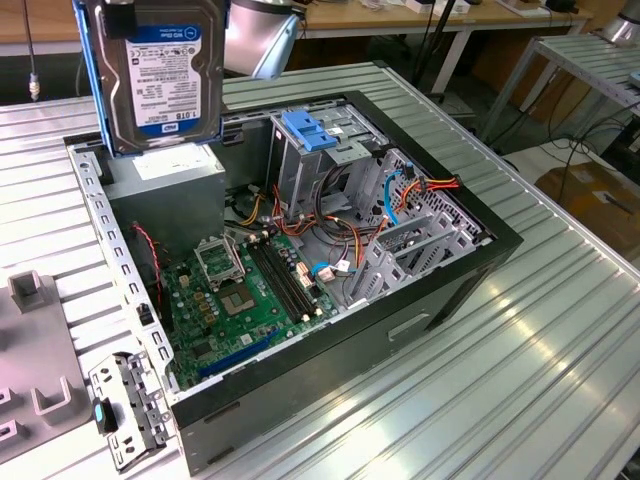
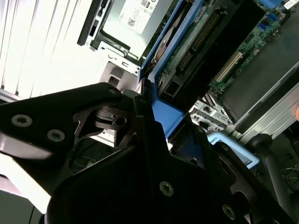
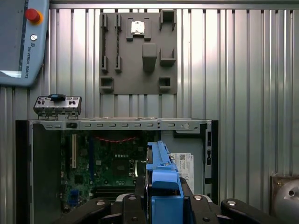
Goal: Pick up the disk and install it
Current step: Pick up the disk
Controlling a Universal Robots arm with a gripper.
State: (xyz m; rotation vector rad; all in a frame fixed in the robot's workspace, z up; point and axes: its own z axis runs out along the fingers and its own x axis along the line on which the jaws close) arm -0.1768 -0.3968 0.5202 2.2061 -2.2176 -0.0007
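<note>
**disk held over open case, not installed**

the jaws were clenched on the disk (image 1: 165, 80), black fingers (image 3: 140, 189) pressed to either side of its blue side rail in the first wrist view. the disk hung in the air, on edge, with its white-and-blue label facing the exterior camera. it sat at the exterior view's upper left, over the corner of the computer case (image 1: 430, 300) where the grey power supply (image 1: 165, 175) lay. cannot tell whether its lower edge touched the power supply.

in the second wrist view the disk's green circuit-board underside (image 2: 196, 42) and blue rail showed close above the black jaws. a silver part of the arm (image 1: 258, 40) showed just beside the disk on the exterior view's right.

the case lay on its side with the panel off, on the ribbed metal tabletop (image 1: 500, 400). inside were the green motherboard (image 1: 240, 300), bundles of coloured cables (image 1: 350, 235) and the metal drive cage (image 1: 310, 135) with a blue plastic top. the cage stood apart from the disk, toward the exterior view's right.

a small metal bracket (image 1: 125, 410) lay on the tabletop against the case rim. a grey fixture tray (image 3: 138, 51) and a teach pendant (image 3: 21, 42) lay beyond the case in the first wrist view.
</note>
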